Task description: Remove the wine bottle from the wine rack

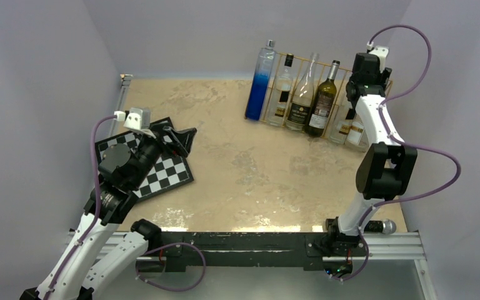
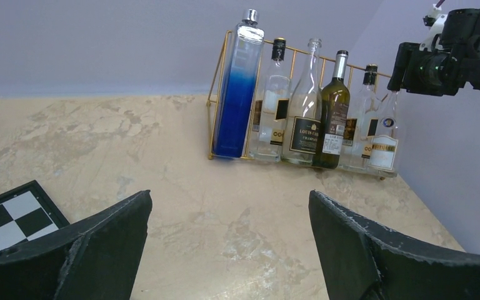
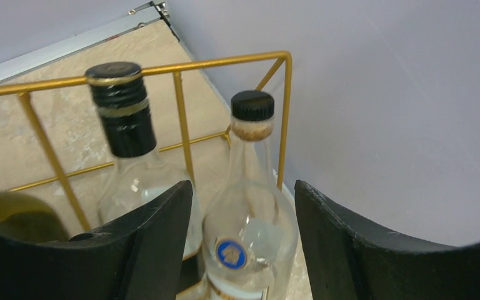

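The gold wire wine rack [image 1: 300, 60] stands at the back right and holds several upright bottles: a tall blue one [image 1: 259, 81], two clear ones, a dark green wine bottle [image 1: 322, 103] and two more clear ones at the right end. My right gripper [image 3: 244, 187] is open above the rack's right end. Its fingers [image 3: 156, 237] are above the end clear bottle with a blue emblem [image 3: 250, 250], not closed on it. My left gripper [image 2: 230, 195] is open and empty, far left, facing the rack [image 2: 219, 94].
A black-and-white checkerboard [image 1: 162, 172] lies at the left under my left gripper [image 1: 184, 137]. The right wall stands close beside the rack's end [image 3: 284, 112]. The back wall is just behind the rack. A black-capped clear bottle [image 3: 128, 156] stands beside the end one.
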